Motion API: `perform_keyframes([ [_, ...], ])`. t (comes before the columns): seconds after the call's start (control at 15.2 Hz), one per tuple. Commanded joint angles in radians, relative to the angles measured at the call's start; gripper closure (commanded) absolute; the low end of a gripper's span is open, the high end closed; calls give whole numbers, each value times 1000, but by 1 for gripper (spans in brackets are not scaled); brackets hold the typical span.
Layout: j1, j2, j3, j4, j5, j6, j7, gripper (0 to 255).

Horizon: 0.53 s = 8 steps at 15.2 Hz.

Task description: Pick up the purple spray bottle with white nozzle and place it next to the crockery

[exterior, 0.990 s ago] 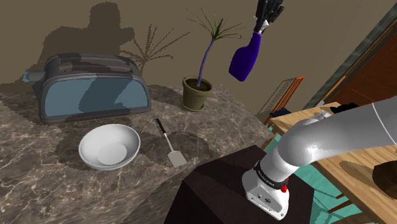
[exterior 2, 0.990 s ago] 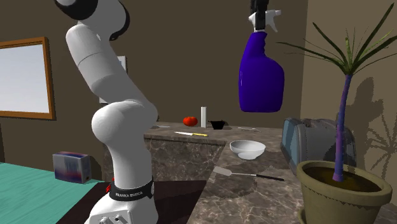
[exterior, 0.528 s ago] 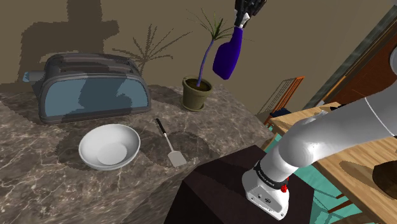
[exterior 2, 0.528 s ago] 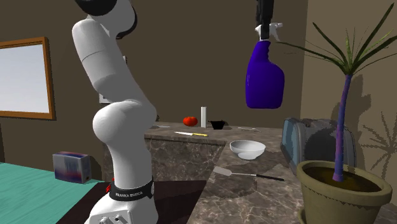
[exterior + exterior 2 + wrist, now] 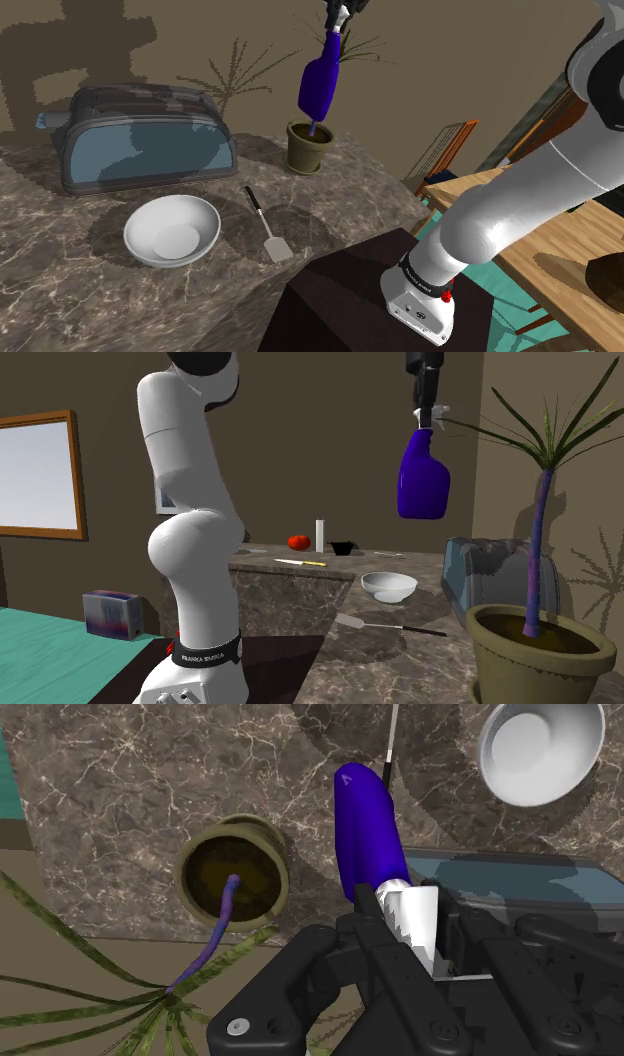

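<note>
Gripper clamped on the bottle by its neck, high above the counter — best lowered slowly, upright, beside the bowl.

Glossy spray bottle; veined marble counter; smooth bowl

The marble worktop under me carries a toaster along its back edge, a potted plant by its back corner, and a white bowl and spatula mid-surface.
</note>
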Motion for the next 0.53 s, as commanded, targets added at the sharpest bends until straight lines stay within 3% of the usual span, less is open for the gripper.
perform_keyframes([
  [0.0, 16, 58, 36, 66, -7, -9, 54, 255],
  [0.46, 105, 315, 147, 365, -87, -65, 231, 255],
])
